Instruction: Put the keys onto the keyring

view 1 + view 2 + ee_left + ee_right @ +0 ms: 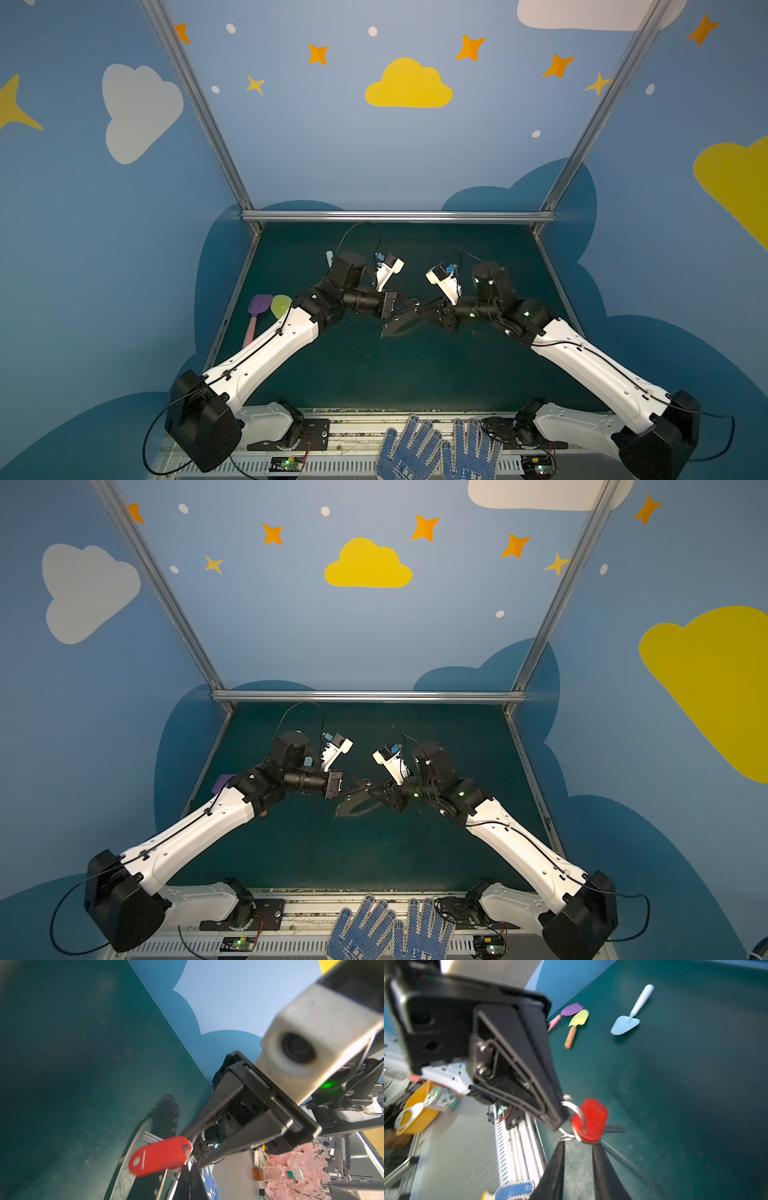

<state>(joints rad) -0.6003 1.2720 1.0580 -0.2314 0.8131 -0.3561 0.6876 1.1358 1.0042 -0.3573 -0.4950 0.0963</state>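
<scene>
Left gripper point(560, 1120) jaws pinch the wire ring point(576, 1108) firmly; right gripper point(578, 1145) jaws, spread, should ease the key point(593, 1118) round gently.

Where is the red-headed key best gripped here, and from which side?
Probably pinch the key by its red head, across the two broad flat faces, mid-length, clear of the wire ring end that the shut left gripper crowds. Come from the side of the right gripper, opposite the left. The thin blade is a poor hold and lies close by the keyring.
</scene>
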